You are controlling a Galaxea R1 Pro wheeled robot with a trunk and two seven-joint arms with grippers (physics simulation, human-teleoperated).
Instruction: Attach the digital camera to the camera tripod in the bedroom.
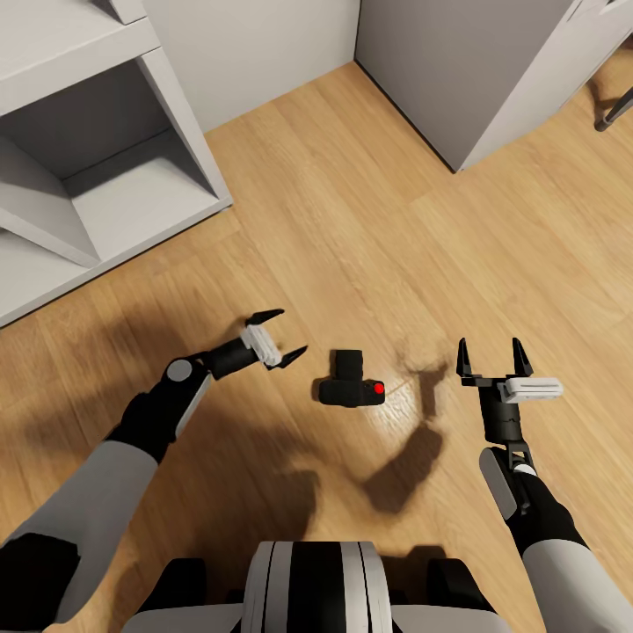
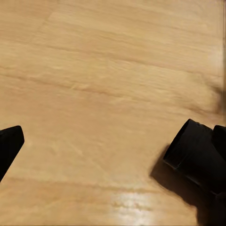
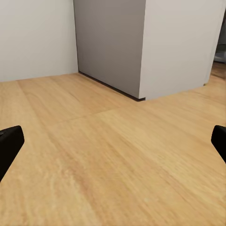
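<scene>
The small black digital camera (image 1: 352,380) lies on the light wood floor between my two arms, its red button on top and its short lens barrel (image 2: 195,153) pointing away from me. My left gripper (image 1: 280,335) hangs open just left of the camera, a short gap away, nothing between its fingers. My right gripper (image 1: 491,354) is open too, fingers pointing forward, about a hand's width right of the camera. The camera tripod is out of view.
A white open shelf unit (image 1: 97,167) stands at the far left. A grey cabinet block (image 1: 475,70) (image 3: 141,47) rises at the back right, with a dark leg-like object (image 1: 615,114) beside it. Bare wood floor lies ahead.
</scene>
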